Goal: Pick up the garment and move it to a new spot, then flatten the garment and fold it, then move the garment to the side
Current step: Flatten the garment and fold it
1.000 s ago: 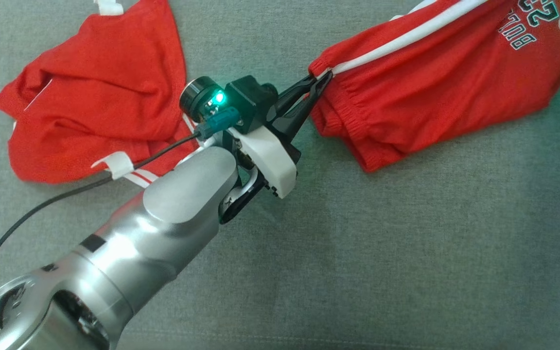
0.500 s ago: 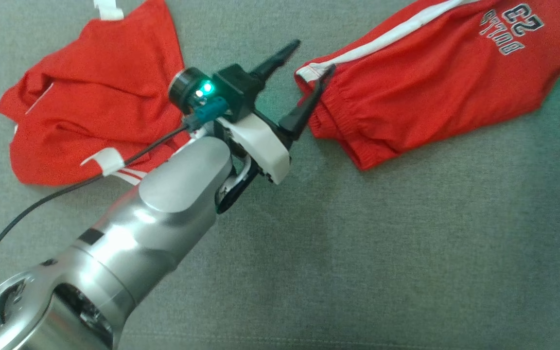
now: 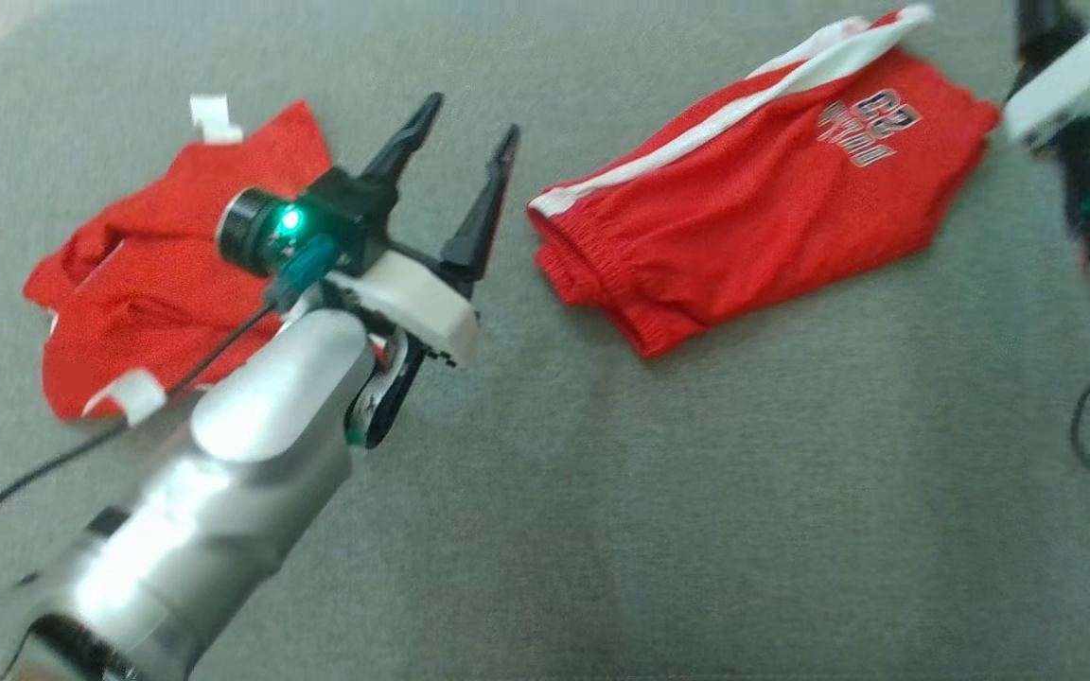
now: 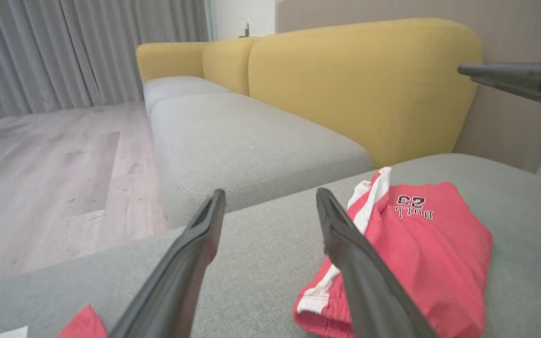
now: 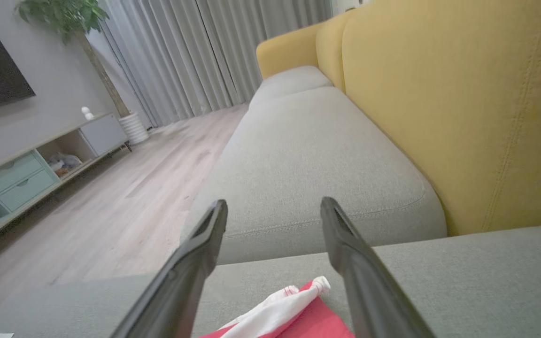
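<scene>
The red shorts (image 3: 753,218) lie flat on the grey sofa seat (image 3: 696,473), toward 1 o'clock from the middle of the head view. Their gathered waistband points to 8 o'clock. The leg end, with its white side stripe and a printed "23" (upside down from the head view), points to 2 o'clock.

The left gripper (image 3: 469,118) sits at about 10 o'clock in that view. Its two dark fingers are spread wide with nothing between them, and the tips point to 1 o'clock. The waistband lies just beside it, at its 3 o'clock, and does not touch it. In the left wrist view the shorts sit past the right-hand finger, toward 4 o'clock, in front of a yellow backrest (image 4: 369,84).

The right gripper (image 5: 274,203) is spread just as wide and holds nothing. Below the gap between its fingers, at 6 o'clock in its own wrist view, a bunched white-striped corner of the shorts lies on the seat.

A second red garment (image 3: 157,265) lies crumpled at 9 o'clock in the head view, well apart from the shorts and partly behind the left forearm.
</scene>
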